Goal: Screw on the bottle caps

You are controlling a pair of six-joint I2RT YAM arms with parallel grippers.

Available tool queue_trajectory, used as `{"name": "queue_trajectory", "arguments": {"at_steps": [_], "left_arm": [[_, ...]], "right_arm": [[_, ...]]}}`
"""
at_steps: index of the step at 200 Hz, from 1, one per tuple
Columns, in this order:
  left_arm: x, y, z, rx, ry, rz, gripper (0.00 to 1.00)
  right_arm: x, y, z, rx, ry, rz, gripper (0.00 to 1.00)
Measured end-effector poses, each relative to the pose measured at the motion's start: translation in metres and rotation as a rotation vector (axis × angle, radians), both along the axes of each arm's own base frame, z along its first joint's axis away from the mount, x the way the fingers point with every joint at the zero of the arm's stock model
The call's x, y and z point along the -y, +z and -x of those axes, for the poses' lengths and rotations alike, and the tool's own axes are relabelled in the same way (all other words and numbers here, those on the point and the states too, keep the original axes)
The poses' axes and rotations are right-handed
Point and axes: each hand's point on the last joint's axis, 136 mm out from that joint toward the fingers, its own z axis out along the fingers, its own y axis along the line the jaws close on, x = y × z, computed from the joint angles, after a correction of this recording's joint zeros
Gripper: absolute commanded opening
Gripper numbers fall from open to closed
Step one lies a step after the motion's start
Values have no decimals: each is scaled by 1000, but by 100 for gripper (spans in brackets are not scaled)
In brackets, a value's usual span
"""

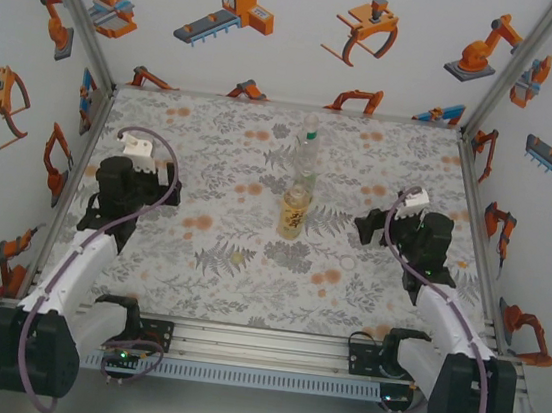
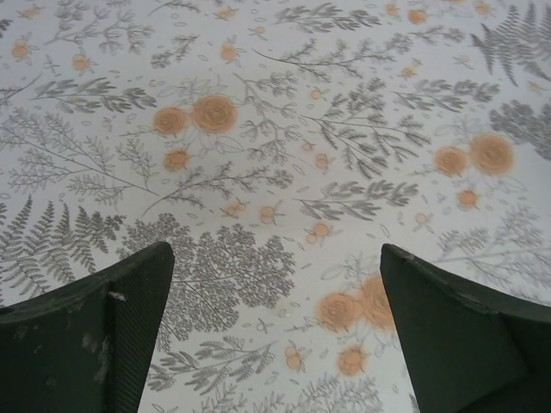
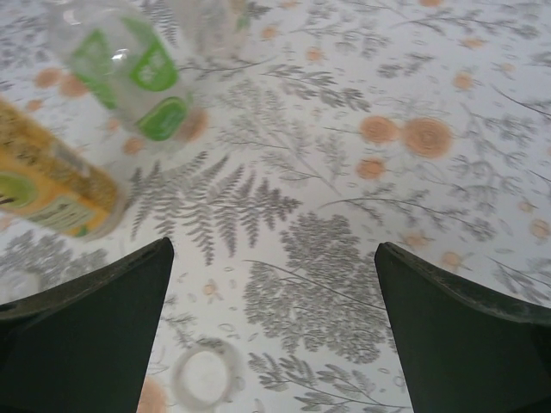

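Three bottles stand in a row at the table's middle: a colourless clear one (image 1: 309,135) farthest back, a green-tinted one (image 1: 303,180), and an amber-yellow one (image 1: 293,214) nearest. In the right wrist view the amber bottle (image 3: 52,189) and the green-labelled bottle (image 3: 129,69) rise at the upper left. A pale bottle cap (image 3: 205,379) lies flat on the table near my right gripper's left finger. Another cap (image 1: 237,258) lies in front of the bottles. My right gripper (image 3: 274,249) is open and empty, to the right of the bottles. My left gripper (image 2: 275,258) is open over bare cloth, far to their left.
The table (image 1: 195,287) is covered with a grey fern and orange flower cloth. White walls with orange robot stickers close it in at the left, back and right. An aluminium rail (image 1: 259,341) runs along the near edge between the arm bases.
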Motion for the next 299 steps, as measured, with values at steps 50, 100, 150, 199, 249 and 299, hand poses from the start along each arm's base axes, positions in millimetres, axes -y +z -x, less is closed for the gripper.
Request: {"name": "queue_trajectory", "arguments": {"at_steps": [50, 100, 150, 199, 249, 299], "left_arm": [[19, -2, 19, -66, -105, 56, 97], [18, -2, 20, -101, -90, 67, 97], [11, 9, 18, -53, -53, 56, 97], [10, 10, 17, -47, -48, 57, 97], [11, 7, 18, -52, -52, 61, 97], [12, 7, 17, -55, -54, 63, 97]], "right_arm": [[-53, 5, 26, 7, 224, -24, 82], [-95, 7, 36, 7, 379, -13, 79], [-129, 4, 32, 24, 475, -7, 78], [-160, 6, 20, 49, 535, -9, 79], [-191, 3, 5, 65, 580, -13, 79], [-216, 3, -2, 78, 620, -16, 73]]}}
